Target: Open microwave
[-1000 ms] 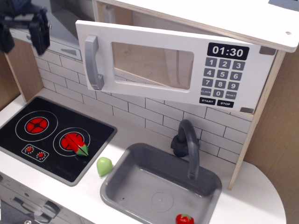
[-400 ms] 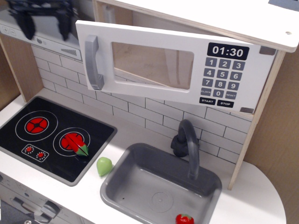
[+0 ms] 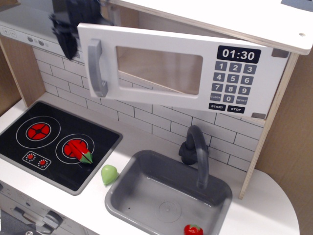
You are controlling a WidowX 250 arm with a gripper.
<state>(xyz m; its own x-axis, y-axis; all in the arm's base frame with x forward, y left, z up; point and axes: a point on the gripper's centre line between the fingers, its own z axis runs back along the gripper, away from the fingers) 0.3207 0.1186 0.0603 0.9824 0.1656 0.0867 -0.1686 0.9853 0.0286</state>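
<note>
Microwave (image 3: 183,73) sits top centre under the white shelf, above the tiled backsplash. Its door is ajar, swung outward at the left edge, with the grey bar handle (image 3: 96,67) on that side. Gripper (image 3: 68,24) is dark and blurred, at the door's upper-left corner, just left of the handle. Cannot tell whether its fingers are spread or pressed together, or whether they touch the door.
</note>
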